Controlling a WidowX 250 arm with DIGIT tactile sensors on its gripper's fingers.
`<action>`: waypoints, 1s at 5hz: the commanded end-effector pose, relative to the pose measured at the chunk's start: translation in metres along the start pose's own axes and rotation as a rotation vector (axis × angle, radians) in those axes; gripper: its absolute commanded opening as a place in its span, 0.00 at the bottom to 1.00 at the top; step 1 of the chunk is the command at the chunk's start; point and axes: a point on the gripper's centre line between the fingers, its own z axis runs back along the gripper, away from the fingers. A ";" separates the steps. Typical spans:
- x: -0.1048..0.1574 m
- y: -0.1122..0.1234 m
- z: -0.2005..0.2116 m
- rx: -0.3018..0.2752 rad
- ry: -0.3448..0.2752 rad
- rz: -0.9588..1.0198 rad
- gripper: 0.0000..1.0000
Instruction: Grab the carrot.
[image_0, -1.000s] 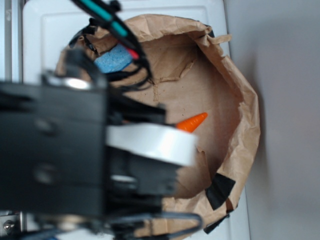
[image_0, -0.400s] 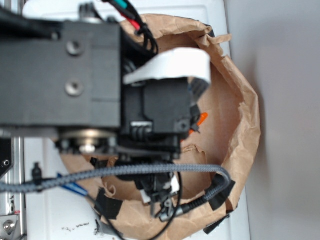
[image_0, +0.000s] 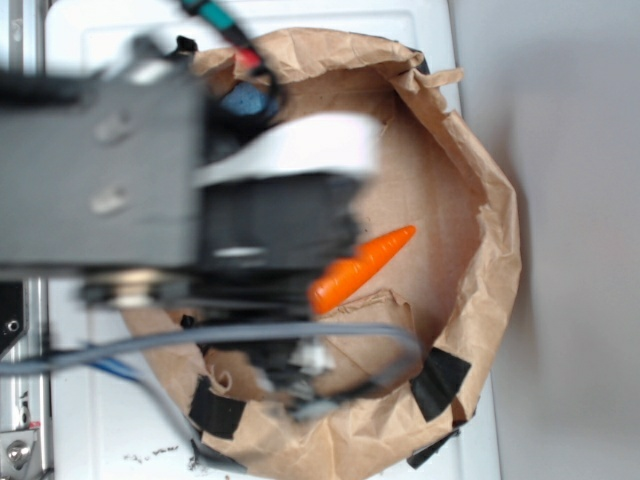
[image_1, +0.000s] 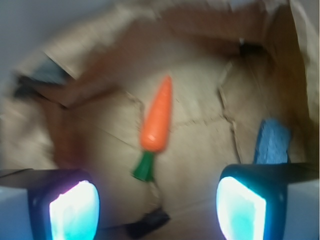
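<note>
Wrist view showed the carrot (image_1: 157, 117) lying flat on the brown paper floor of a crumpled paper bag (image_1: 95, 125), its blunt orange tip pointing away from the camera and its dark green stem end nearest the lens. The two fingers (image_1: 60, 207) sat at the bottom corners of the frame, set wide apart and holding nothing, their inner pads glowing pale cyan. The carrot lay in the gap between them but farther out, touching neither one. A blue sponge block (image_1: 272, 142) stood against the bag wall to the right, just beyond the right-hand finger. A dark patch, too blurred to identify, lay on the paper below the stem.

In the exterior view the blurred black arm (image_0: 150, 180) covered the left half of the bag, with a white band across it and grey cables looping below. The carrot (image_0: 360, 268) showed to the right of the arm, slanted with its tip toward the bag's right wall; its stem end was hidden behind the arm. The paper bag (image_0: 490, 220) was rolled down into an open basin, patched with black tape (image_0: 438, 382), and rested on a white counter (image_0: 420, 22). A bit of the blue sponge block (image_0: 243, 100) showed near the top edge of the arm.
</note>
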 end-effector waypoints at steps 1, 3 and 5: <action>-0.011 0.012 -0.020 -0.031 -0.074 -0.036 1.00; 0.012 -0.007 -0.041 0.036 -0.066 0.038 1.00; 0.037 -0.014 -0.061 0.055 -0.086 0.111 1.00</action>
